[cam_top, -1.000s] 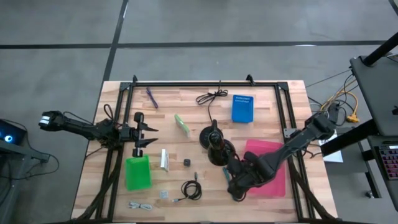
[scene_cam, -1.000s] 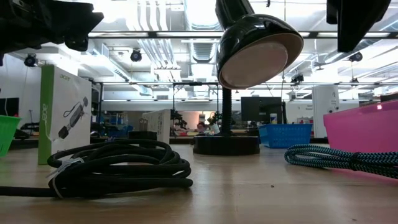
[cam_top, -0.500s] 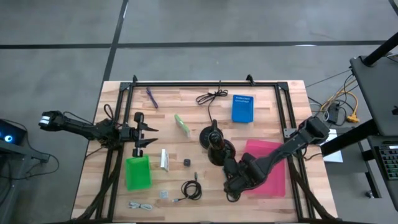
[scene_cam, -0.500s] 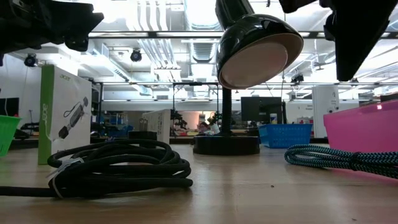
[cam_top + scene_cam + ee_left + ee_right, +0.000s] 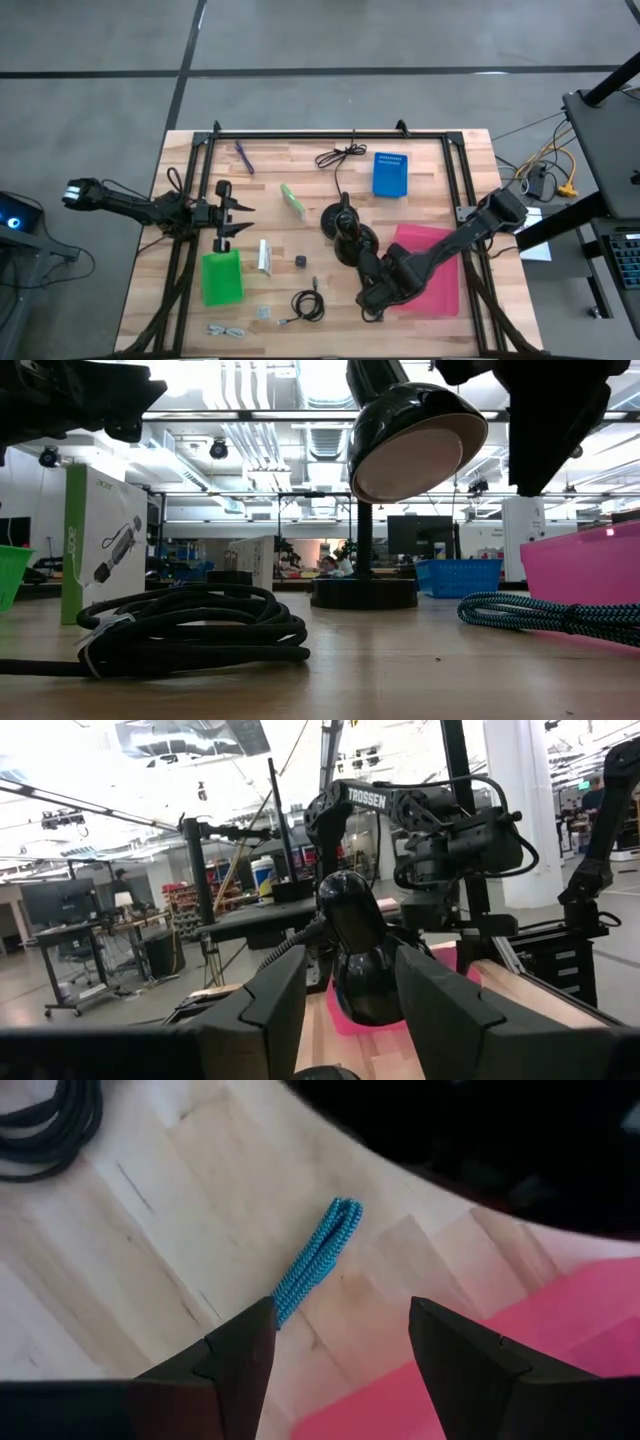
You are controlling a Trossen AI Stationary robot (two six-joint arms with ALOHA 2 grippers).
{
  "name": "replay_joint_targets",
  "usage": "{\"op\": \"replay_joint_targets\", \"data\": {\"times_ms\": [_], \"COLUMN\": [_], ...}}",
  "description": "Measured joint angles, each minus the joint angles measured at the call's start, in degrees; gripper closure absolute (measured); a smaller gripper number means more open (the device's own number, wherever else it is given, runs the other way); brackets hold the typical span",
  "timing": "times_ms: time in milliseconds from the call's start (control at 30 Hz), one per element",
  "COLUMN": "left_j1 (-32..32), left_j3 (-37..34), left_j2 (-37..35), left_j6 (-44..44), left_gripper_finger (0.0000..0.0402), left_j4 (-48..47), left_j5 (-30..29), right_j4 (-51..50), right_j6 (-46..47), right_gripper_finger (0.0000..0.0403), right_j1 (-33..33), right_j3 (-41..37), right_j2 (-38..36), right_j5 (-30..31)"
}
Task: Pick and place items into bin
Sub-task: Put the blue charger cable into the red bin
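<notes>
Two fingers of my right gripper point(image 5: 340, 1365) stand spread with nothing between them, and the braided blue cable point(image 5: 313, 1261) lies just ahead of their tips on the wood beside the pink bin point(image 5: 432, 262). Over the last second I've lowered this gripper a little beside the bin; I judge the cable is next. My left gripper point(image 5: 232, 217) waits half-open, well apart.

Blue braided cable point(image 5: 318, 1260), pink bin point(image 5: 440, 268)
</notes>
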Motion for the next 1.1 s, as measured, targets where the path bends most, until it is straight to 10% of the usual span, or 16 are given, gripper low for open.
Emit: {"op": "replay_joint_targets", "data": {"times_ms": [1100], "left_j1": [-0.02], "left_j3": [-0.01], "left_j2": [0.04], "left_j6": [0.07], "left_gripper_finger": [0.026], "left_j4": [-0.01], "left_j5": [-0.08], "right_j4": [11.56], "right_j6": [3.61], "right_gripper_finger": [0.0186], "right_j1": [0.2], "right_j3": [-4.53], "right_j2": [0.43], "right_j5": [-5.18]}}
